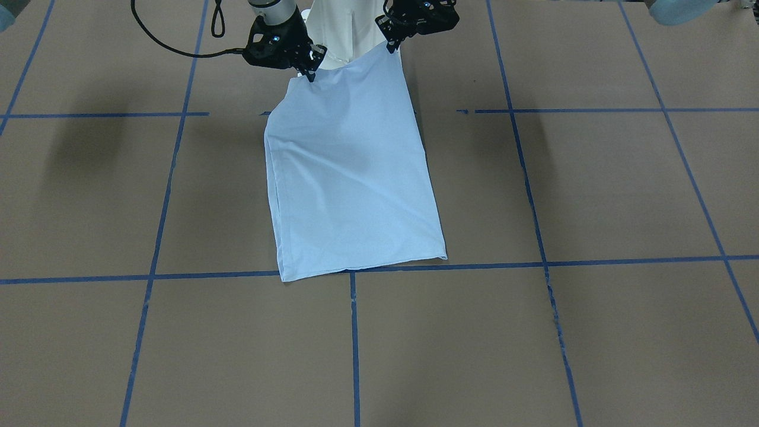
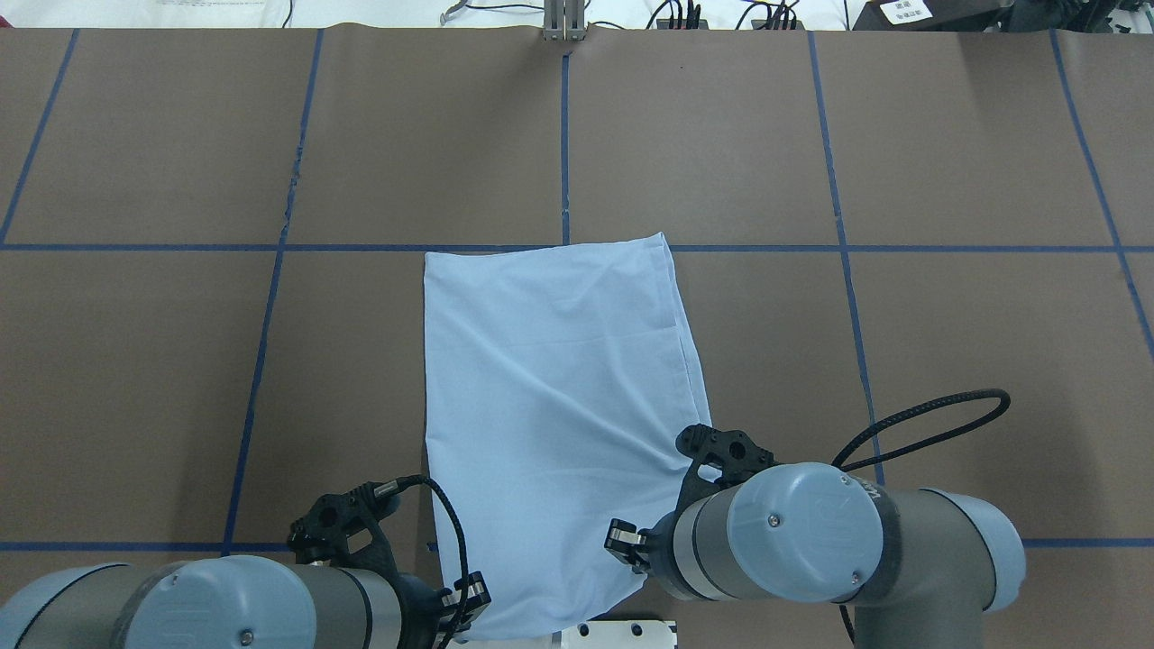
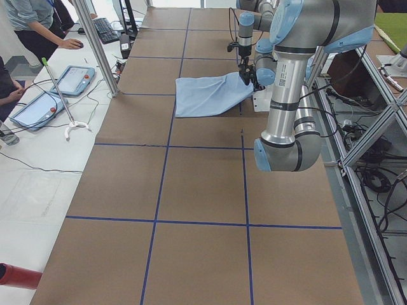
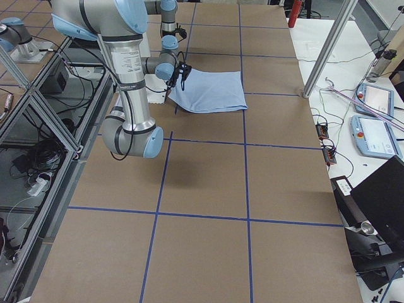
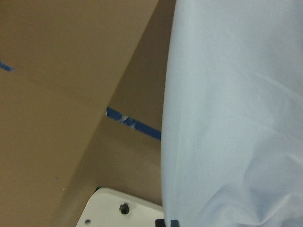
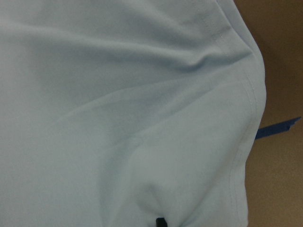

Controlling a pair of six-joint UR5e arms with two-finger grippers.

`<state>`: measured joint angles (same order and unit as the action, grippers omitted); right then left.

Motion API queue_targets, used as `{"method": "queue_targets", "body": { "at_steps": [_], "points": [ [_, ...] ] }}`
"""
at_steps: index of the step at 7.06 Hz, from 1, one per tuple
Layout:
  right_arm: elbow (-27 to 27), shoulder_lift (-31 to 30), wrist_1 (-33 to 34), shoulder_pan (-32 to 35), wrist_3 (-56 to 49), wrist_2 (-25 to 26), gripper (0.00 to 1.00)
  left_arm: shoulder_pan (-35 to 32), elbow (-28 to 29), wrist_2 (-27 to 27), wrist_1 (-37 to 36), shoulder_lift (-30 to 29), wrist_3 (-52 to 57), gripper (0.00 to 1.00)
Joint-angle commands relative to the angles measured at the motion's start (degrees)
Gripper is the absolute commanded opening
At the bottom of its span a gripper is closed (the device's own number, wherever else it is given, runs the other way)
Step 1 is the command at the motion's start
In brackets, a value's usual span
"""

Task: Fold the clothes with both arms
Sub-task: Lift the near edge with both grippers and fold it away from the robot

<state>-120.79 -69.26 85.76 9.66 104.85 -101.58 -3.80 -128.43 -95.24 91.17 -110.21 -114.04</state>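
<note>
The light blue T-shirt [image 1: 350, 178] lies folded into a long strip on the brown table, its far hem on a blue tape line. Its print and label are hidden. Both grippers hold the end nearest the robot, lifted off the table. My left gripper [image 1: 391, 46] is shut on one corner of that end and my right gripper [image 1: 310, 75] is shut on the other. From overhead, the shirt [image 2: 550, 379] runs between the left gripper [image 2: 462, 597] and the right gripper [image 2: 631, 539]. Cloth fills about half of the left wrist view and most of the right [image 6: 118, 118].
The white pedestal base [image 1: 339, 29] stands just behind the lifted end. A black cable loop [image 2: 938, 419] hangs by the right arm. Blue tape lines [image 1: 178, 276] grid the brown table. A side table with tablets [image 3: 76, 79] and operators lies beyond the far edge.
</note>
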Motion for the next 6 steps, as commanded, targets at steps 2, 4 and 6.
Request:
{"method": "queue_targets", "body": {
  "at_steps": [2, 4, 6],
  "points": [
    [3.4, 1.9, -0.3, 6.6, -2.6, -0.2, 0.00, -7.0, 0.5, -1.3, -0.3, -1.3, 2.1, 0.00],
    [7.6, 6.3, -0.3, 13.2, -5.6, -0.4, 0.00, -14.1, 6.3, -2.8, 0.2, -3.9, 5.8, 0.00],
    [16.2, 11.6, -2.3, 16.5, -5.6, -0.4, 0.00, -18.3, 13.1, -2.9, 3.0, -7.4, 5.7, 0.00]
  ]
}}
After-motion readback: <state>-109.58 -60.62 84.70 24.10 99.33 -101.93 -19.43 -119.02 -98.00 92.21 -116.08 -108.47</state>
